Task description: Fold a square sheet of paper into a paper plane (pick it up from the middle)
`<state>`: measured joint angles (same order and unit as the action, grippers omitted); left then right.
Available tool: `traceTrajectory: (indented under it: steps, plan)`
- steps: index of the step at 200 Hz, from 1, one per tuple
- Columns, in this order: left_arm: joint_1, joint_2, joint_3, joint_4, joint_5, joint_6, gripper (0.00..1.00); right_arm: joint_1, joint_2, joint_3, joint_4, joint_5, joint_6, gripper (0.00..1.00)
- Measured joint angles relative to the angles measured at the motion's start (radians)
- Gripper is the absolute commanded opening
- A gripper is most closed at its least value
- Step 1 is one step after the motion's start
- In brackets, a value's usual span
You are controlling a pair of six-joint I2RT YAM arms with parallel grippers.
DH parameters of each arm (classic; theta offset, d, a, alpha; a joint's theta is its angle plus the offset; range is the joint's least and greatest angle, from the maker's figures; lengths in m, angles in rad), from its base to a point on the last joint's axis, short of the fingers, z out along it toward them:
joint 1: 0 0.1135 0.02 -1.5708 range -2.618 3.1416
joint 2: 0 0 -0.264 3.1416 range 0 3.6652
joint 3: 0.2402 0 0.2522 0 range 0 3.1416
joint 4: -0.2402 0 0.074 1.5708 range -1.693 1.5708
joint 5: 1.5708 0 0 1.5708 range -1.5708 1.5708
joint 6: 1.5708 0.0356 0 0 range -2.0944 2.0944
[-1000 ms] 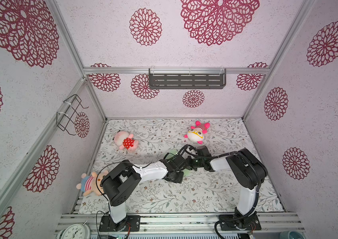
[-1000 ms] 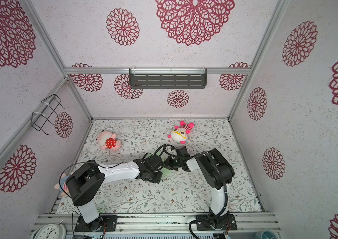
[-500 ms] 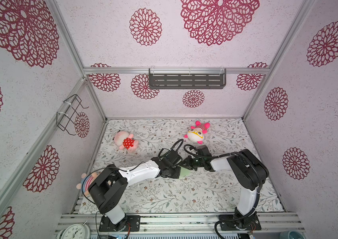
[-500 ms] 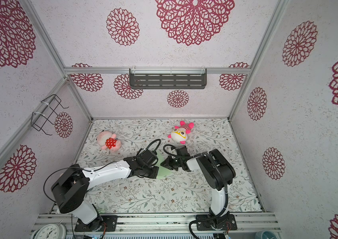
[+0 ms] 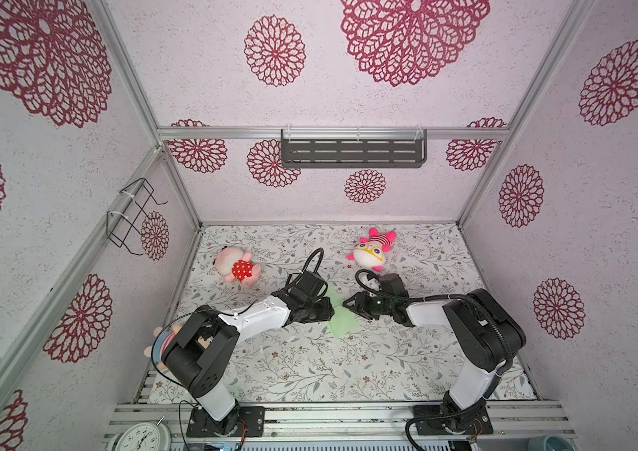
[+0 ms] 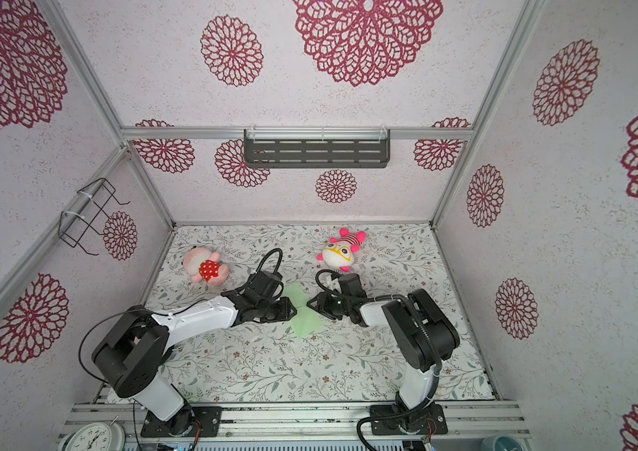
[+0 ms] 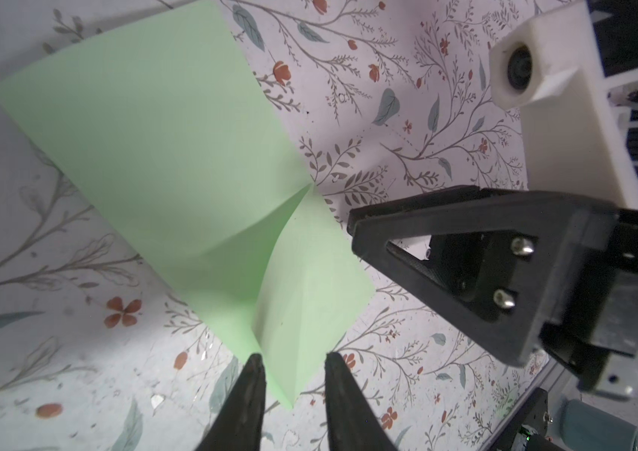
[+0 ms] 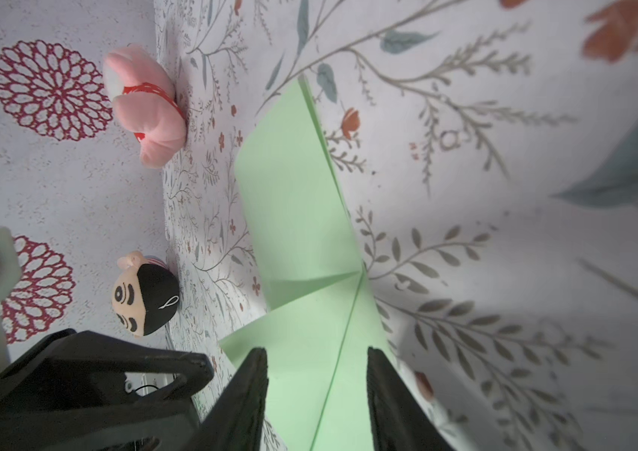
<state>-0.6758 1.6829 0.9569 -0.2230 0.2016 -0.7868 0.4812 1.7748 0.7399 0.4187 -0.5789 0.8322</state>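
paper: square sheet of paper (image 5: 342, 325) creased, lying on surface (image 5: 309, 371) between the arms | left pincer (image 7: 294, 357) slightly parted, empty; right pincer (image 8: 316, 351) wider, empty | risk: unheld fold may spring open; a low fingertip could drag it askew

Parted fingers (image 8: 249, 398) frame the creased mint-green paper (image 8: 297, 218) (pink plush (image 8: 145, 117) and black-haired doll (image 8: 145, 296) beyond).

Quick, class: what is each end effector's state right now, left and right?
Left end effector: open, jaws apart at a corner of the green paper, gripping nothing.
Right end effector: open, jaws apart over the green paper, gripping nothing.
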Motion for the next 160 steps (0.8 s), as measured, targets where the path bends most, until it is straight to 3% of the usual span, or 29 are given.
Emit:
traceTrajectory:
  steps: [76,160]
  plan:
    - [0.026,0.087,0.013,-0.003,-0.016,-0.012,0.08,-0.001,0.055,0.017,0.024,-0.056,0.000,0.44]
    - [0.045,0.117,-0.021,0.031,-0.018,-0.042,0.00,-0.001,0.086,0.037,0.031,-0.101,0.000,0.41]
